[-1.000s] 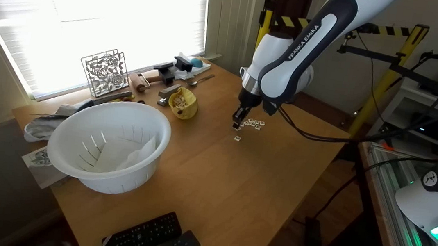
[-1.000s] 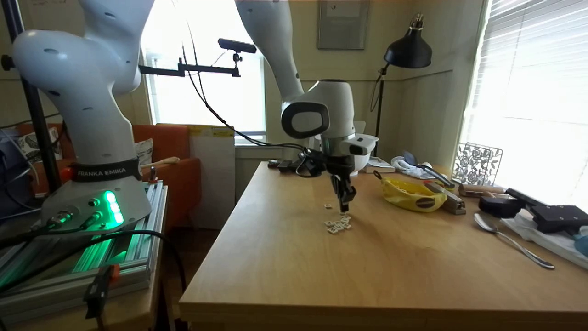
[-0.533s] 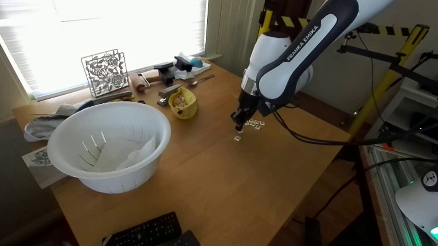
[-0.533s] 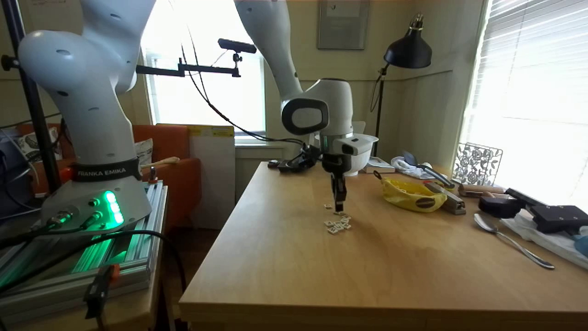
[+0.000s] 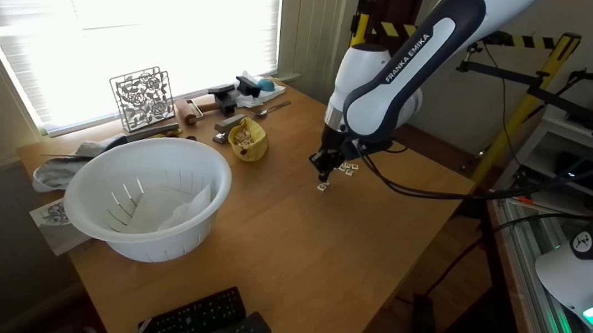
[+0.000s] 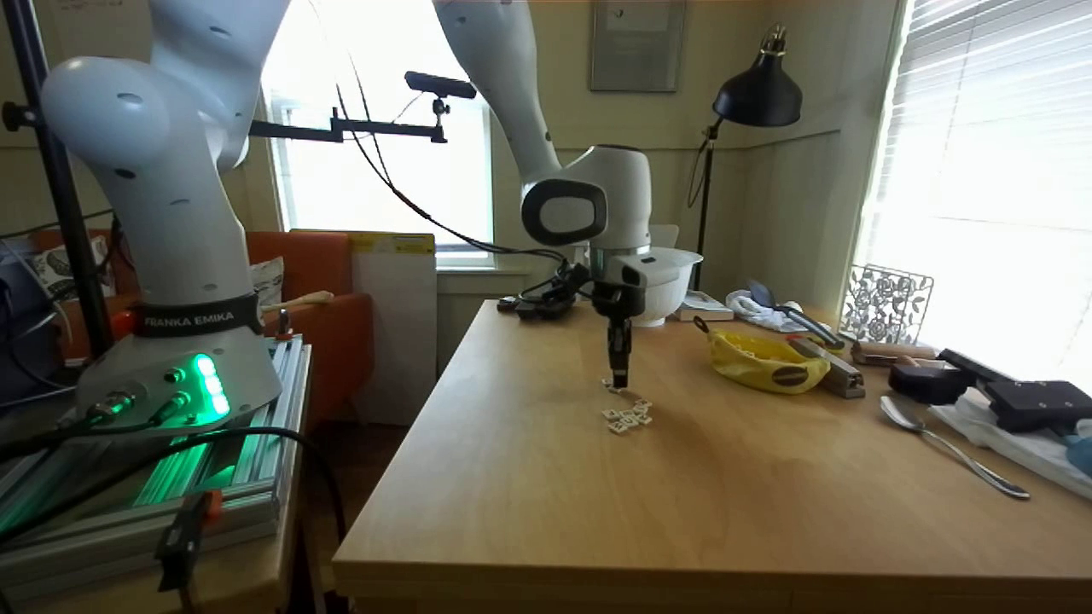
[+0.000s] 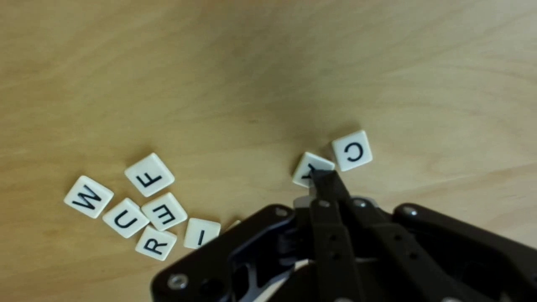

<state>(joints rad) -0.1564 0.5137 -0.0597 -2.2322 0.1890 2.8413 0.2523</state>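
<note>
Overlapping one tile [image 7: 307,167]: clenched tool [image 7: 328,178]; one C tile [image 7: 352,151] beside, at least seven tiles [image 7: 164,212] nearby.

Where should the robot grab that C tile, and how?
Probably by opposite edges, coming straight down: the C tile lies flat and is square. In the wrist view, its top and bottom edges look best, since another tile sits close at its left. The shut hand should open first.
</note>
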